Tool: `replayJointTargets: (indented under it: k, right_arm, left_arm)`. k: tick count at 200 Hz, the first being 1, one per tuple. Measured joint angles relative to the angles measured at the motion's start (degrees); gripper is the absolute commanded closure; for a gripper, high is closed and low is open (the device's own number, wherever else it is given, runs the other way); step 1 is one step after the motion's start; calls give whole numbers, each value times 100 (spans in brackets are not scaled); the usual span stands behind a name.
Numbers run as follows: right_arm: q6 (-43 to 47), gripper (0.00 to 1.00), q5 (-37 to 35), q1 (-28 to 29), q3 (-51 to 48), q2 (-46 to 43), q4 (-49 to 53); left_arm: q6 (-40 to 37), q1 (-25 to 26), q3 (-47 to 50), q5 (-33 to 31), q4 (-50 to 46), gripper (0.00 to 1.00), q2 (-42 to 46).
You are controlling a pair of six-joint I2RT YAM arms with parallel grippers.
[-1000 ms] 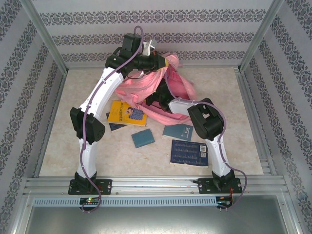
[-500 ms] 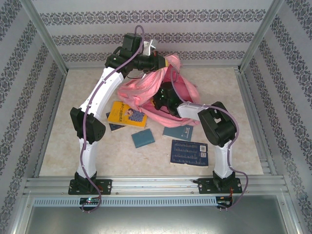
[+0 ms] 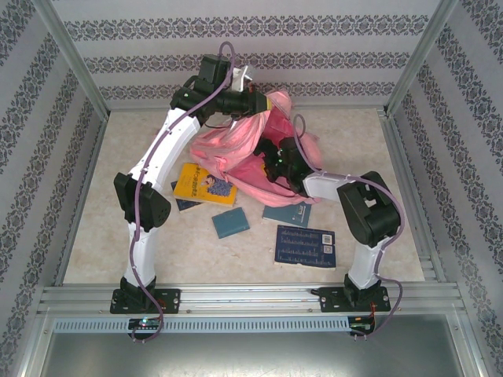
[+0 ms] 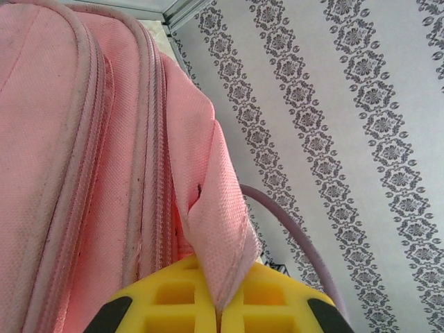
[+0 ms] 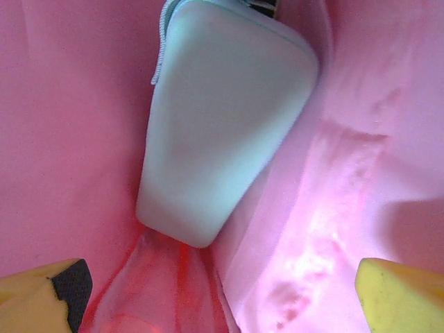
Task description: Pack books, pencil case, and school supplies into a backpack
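Lab robot cell: aluminium frame (image 3: pixel 251 294), patterned wall panels (image 3: pixel 251 47), marble-look tabletop (image 3: pixel 110 236).

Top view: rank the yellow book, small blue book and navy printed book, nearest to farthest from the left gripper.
From the left gripper, clamped on the backpack:
1. Yellow book, by the backpack's left side.
2. Small blue book, centre table.
3. Navy printed book, near right.
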State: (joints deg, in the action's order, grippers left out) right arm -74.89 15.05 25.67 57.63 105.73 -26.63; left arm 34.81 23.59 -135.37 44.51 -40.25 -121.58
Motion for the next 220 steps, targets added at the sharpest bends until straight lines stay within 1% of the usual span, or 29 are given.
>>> replayJointTargets:
  k: [17,38,67,83,114,136,143,146,160,179,200,206,211,220]
  right_arm:
    - [227,2,24,-90,-240,-317,122]
    - [732,2,-72,-197,-527,-946,544]
    - [1508,2,-472,-315,-925,-2179,1209]
    - [1816,2,-883,-452,-1119,-2935,1727]
    - [2201,2,-1784,-807,-1537,-4190,2734]
    - [2448,2,-2400,-938,-1836,-4931,3209]
    - [2551,2,-2564,-940,-1921,-5149,3322]
    - [2586,2,-2623,-942,-1950,-5226,3362]
    - [2798,3,-2813,-942,-2031,-5486,3491]
    - [3086,3,-2802,-940,-2035,-5517,3515]
    - [3386,3,-2688,-809,-1998,-5224,3523]
    - [3488,3,-2651,-704,-1987,-5121,3526]
    - [3582,3,-2621,-608,-1980,-5051,3526]
    - [3718,3,-2608,-426,-1958,-4953,3541]
  left_arm:
    - [-109,50,0,-48,-107,100,-11]
    - [-293,122,0,-138,-264,100,-22]
    - [-479,243,177,-177,-280,82,-22]
    - [-529,343,396,-175,-260,79,-22]
    - [-599,581,903,-236,-208,79,-22]
    - [-627,756,1257,-286,-149,79,-22]
    - [-636,798,1340,-306,-146,77,-22]
    - [-638,807,1368,-313,-140,76,-22]
    - [-706,861,1414,-393,-136,62,-22]
    - [-841,848,1307,-704,-260,47,-22]
    - [-1095,669,839,-1447,-721,34,-24]
    - [-1180,568,667,-1720,-844,31,-24]
    - [-1252,476,551,-1950,-911,25,-22]
    - [-1349,271,417,-2358,-981,21,-2]
